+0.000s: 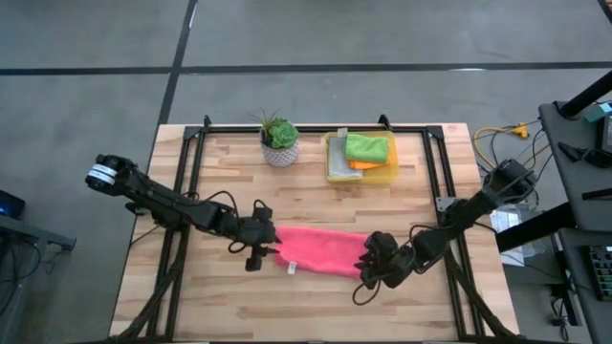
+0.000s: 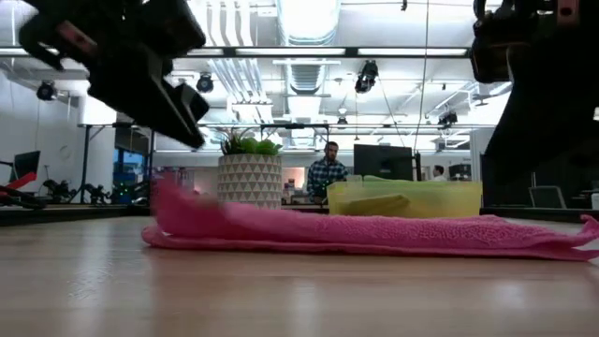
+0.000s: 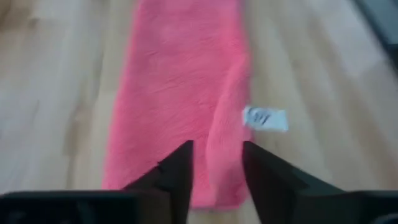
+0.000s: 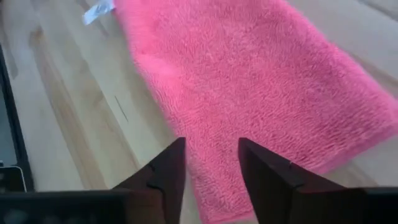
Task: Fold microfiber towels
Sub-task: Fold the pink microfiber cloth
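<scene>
The hot pink towel (image 1: 320, 250) lies flat on the wooden table as a long folded strip running left to right; it also shows in the low view (image 2: 374, 234). Its white tag (image 3: 265, 118) sticks out at the near edge by the left end. My left gripper (image 1: 258, 256) is open above the strip's left end (image 3: 180, 93). My right gripper (image 1: 368, 272) is open above its right end (image 4: 261, 81). In the low view both grippers hang clear above the towel. The green (image 1: 368, 146), orange (image 1: 361, 164) and light grey (image 1: 337, 162) towels lie in the yellow bin.
The translucent yellow bin (image 1: 394, 172) stands at the table's far middle-right, with a small potted plant (image 1: 279, 141) to its left. Bare wood lies along the near edge. A person sits at a screen in the room beyond (image 2: 328, 168).
</scene>
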Action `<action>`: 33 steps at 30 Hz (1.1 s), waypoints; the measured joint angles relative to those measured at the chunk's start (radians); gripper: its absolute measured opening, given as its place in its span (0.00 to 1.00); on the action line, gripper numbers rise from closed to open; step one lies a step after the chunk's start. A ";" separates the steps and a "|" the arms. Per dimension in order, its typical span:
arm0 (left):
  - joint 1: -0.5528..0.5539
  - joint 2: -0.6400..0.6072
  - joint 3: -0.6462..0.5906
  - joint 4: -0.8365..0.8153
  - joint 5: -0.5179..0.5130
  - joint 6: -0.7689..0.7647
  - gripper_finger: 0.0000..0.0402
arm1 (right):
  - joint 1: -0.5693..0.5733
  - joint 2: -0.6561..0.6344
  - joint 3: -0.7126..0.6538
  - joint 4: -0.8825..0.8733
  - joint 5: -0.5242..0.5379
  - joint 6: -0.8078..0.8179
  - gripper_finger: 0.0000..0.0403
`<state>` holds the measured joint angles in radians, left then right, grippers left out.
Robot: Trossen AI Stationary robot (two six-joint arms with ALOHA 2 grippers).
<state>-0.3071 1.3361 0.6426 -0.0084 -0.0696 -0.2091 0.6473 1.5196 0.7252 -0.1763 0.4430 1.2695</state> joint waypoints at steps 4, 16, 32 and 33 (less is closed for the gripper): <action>-0.001 0.000 0.033 0.002 0.059 0.009 0.07 | -0.010 0.018 0.002 0.001 -0.023 0.013 0.25; 0.148 0.210 0.032 0.062 -0.011 0.033 0.00 | -0.063 0.021 -0.021 -0.002 -0.094 0.032 0.02; 0.107 0.280 0.032 0.008 0.087 -0.266 0.00 | -0.347 0.102 -0.046 -0.040 -0.172 -0.245 0.02; 0.087 0.280 0.032 0.007 0.087 -0.289 0.00 | -0.376 0.105 -0.039 -0.041 -0.172 -0.286 0.02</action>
<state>-0.2206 1.6161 0.6750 -0.0010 0.0175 -0.4985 0.2710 1.6246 0.6859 -0.2168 0.2713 0.9833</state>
